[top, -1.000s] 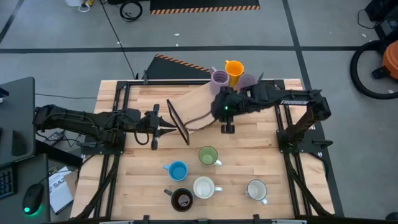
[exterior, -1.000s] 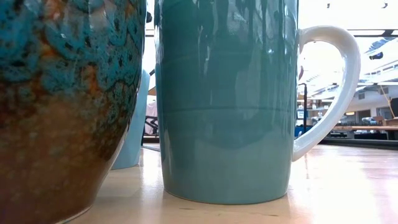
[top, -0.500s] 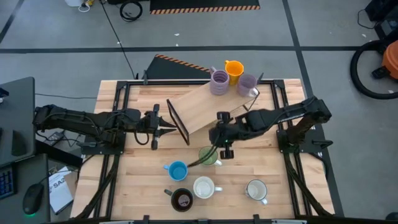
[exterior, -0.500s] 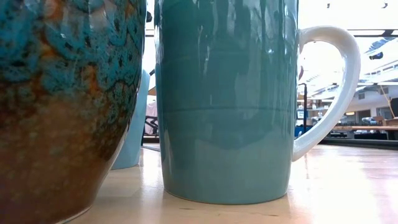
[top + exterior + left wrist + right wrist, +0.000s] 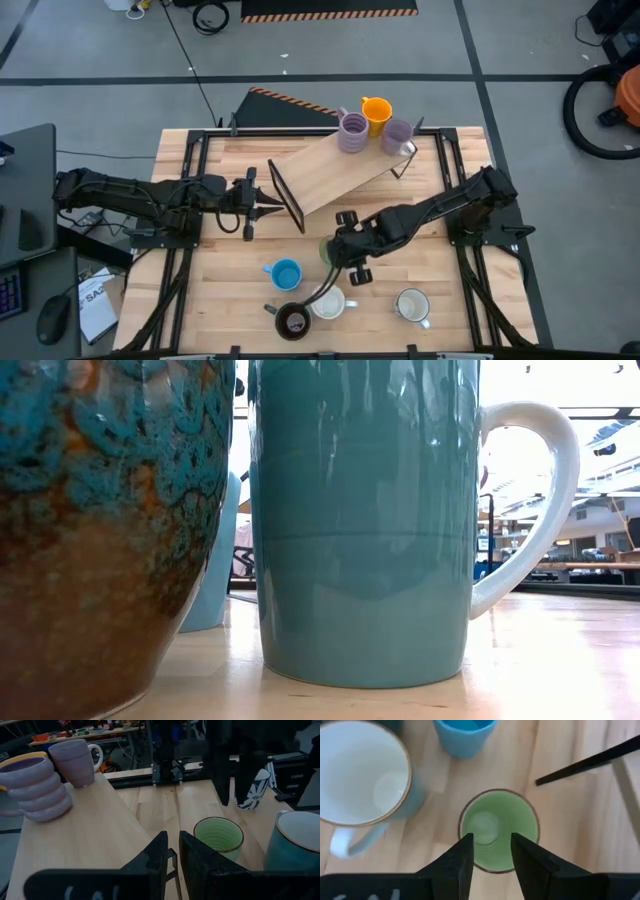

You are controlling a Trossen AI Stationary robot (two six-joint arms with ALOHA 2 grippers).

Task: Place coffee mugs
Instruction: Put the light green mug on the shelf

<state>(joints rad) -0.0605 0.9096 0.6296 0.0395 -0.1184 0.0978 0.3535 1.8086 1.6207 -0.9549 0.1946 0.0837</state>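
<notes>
A green mug (image 5: 499, 830) stands upright on the table; my right gripper (image 5: 492, 857) hangs open above it, fingers pointing down, touching nothing. The left wrist view shows those fingers (image 5: 222, 780) clear above the mug's rim (image 5: 218, 822). An orange mug (image 5: 376, 110) and two purple mugs (image 5: 353, 130) (image 5: 397, 133) stand at the far end of a tilted wooden board (image 5: 335, 170). A blue mug (image 5: 286, 274), two white mugs (image 5: 328, 302) (image 5: 411, 304) and a dark mug (image 5: 292, 320) stand near the front edge. My left gripper (image 5: 268, 208) is nearly shut beside the board's black wire frame (image 5: 286, 195). My left gripper has no bar of the wire frame (image 5: 173, 856) between its two fingers. It comes at it about level, from the table's left. The frame stands upright on the table at the board's near-left end.
Black rails (image 5: 455, 190) run along the table's sides. A loose cable (image 5: 322, 290) hangs from my right arm over the near white mug. In the low view the dark glazed mug (image 5: 100, 530) and a teal-sided mug with a white handle (image 5: 365, 520) fill the front.
My right gripper has gone from the wooden board's middle toward the table's near edge and down, and now hangs over the green mug. The mugs and the board have kept their places.
</notes>
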